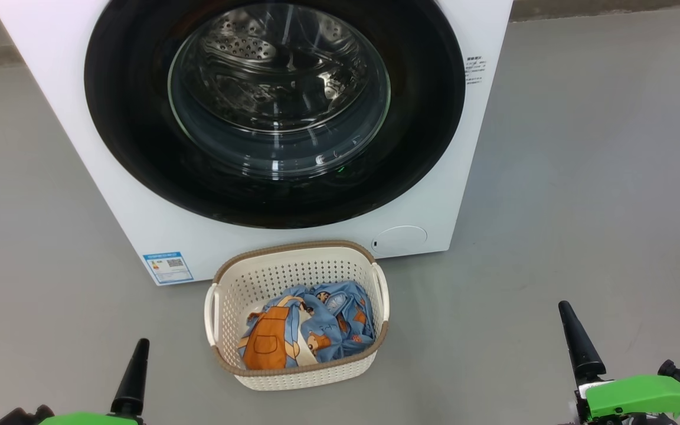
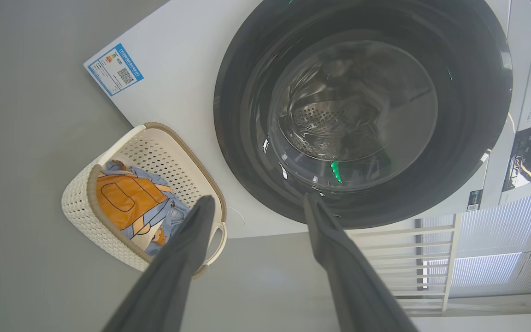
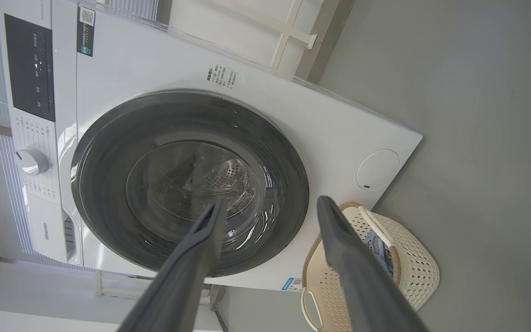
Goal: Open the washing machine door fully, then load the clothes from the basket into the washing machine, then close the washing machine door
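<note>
Grey floor [image 1: 582, 177]; washing machine door [image 1: 127, 118] shut on the washing machine [image 1: 68, 147] front, glossy rim judged stiff, slippery, best hooked at its edge; my left end effector [image 2: 258, 200] and right end effector [image 3: 271, 203] gape wide, empty.

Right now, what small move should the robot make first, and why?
Probably reach one hand to the black rim of the washing machine door and start pulling it open. The door sits shut, the clothes lie in the basket before it, and the left hand and right hand are both open, holding nothing, short of the door.
</note>
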Controlling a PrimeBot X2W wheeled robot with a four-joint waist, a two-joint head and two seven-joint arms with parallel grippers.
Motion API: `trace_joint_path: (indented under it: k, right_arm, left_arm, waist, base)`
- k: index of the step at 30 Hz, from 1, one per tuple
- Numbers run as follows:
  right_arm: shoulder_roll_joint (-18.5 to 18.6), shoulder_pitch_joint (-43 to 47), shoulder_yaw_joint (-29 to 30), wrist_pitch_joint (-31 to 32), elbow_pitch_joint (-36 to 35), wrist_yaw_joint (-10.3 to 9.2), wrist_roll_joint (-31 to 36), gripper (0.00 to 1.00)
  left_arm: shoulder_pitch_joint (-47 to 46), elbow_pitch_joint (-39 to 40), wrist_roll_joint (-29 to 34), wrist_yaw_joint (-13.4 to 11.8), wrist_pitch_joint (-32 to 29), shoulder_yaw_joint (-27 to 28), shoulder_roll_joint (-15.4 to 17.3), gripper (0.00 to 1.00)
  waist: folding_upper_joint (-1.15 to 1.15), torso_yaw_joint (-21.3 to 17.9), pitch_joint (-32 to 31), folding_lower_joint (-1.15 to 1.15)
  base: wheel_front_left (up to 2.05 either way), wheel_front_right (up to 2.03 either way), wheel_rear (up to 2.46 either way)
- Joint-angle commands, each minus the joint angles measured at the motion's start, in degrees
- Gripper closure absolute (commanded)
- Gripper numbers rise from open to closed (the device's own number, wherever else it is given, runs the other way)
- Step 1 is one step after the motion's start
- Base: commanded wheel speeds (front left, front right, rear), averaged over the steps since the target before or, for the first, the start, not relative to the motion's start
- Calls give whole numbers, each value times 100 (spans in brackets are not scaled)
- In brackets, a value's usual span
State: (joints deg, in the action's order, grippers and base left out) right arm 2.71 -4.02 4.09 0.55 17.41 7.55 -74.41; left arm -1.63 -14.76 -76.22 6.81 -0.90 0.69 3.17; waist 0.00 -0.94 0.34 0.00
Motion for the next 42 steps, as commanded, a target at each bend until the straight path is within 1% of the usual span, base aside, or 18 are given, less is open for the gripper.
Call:
trace_joint_path:
  k: [1, 16, 27, 42]
  right_arm:
    - [87, -273, -101, -66, -159, -2, 226, 0]
    - [102, -353, -252, -317, -145, -3, 1572, 0]
    - [90, -415, -345, -502, -126, -3, 2508, 0]
    - [60, -579, -472, -737, -111, -4, 3493, 0]
  left_arm:
    - [-283, 206, 213, 20, 90, 32, 171, 0]
    - [-295, 308, 1202, 28, 343, -97, 362, 0]
    - [-296, 416, 2170, 34, 529, -105, 481, 0]
    - [-205, 608, 3320, 42, 765, -95, 572, 0]
  waist:
    - [0, -3, -2, 0]
    - [0, -51, 8, 0]
    - [0, -93, 26, 0]
    - [0, -136, 28, 0]
  base:
    - [0, 0, 0]
    - [0, 0, 0]
    - [0, 0, 0]
    - [0, 0, 0]
